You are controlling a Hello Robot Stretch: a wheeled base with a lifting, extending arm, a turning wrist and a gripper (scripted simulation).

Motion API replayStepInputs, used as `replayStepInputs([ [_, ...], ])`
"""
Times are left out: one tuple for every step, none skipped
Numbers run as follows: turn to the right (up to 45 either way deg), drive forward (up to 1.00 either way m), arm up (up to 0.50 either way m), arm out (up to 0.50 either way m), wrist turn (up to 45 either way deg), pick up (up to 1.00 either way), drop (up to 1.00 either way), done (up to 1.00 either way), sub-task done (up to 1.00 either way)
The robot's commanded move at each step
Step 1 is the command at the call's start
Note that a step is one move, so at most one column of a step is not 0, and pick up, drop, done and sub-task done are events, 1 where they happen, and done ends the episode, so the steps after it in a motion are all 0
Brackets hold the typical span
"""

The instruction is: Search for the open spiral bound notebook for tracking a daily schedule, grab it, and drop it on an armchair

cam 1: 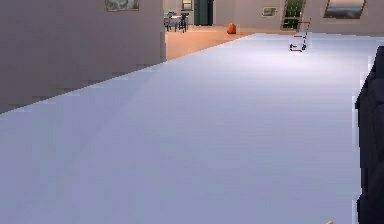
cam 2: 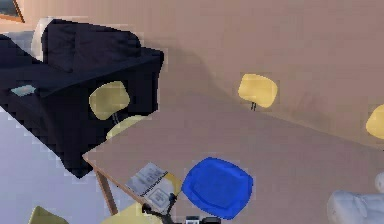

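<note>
An open notebook (cam 2: 150, 178) with pale pages lies near the front corner of a brown table (cam 2: 270, 135). My gripper (cam 2: 172, 210) shows as a dark shape at the arm side view's bottom edge, just below and right of the notebook. With the notebook behind its far end, I cannot tell whether it holds anything. A dark navy upholstered seat (cam 2: 75, 80), sofa or armchair, stands at the upper left beyond the table's corner, with a small grey thing (cam 2: 22, 90) on its arm.
Yellow chairs (cam 2: 110, 100) (cam 2: 258, 90) (cam 2: 377, 122) ring the table, and a blue rounded thing (cam 2: 218, 183) sits beside the notebook. The forward view has pale floor (cam 1: 200, 130), a wall (cam 1: 70, 50) at left, dark furniture (cam 1: 371, 130) at right and a small cart (cam 1: 299, 38) far off.
</note>
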Motion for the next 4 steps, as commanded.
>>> replayStepInputs([
  [0.0,0.00,0.00,0.00,0.0,1.00,0.00,0.00,0.00],
  [0.0,0.00,0.10,0.00,0.0,0.00,0.00,0.00,0.00],
  [0.0,0.00,0.24,0.00,0.0,0.00,0.00,0.00,0.00],
  [0.0,0.00,0.00,0.00,-45.0,0.00,0.00,0.00,0.00],
])
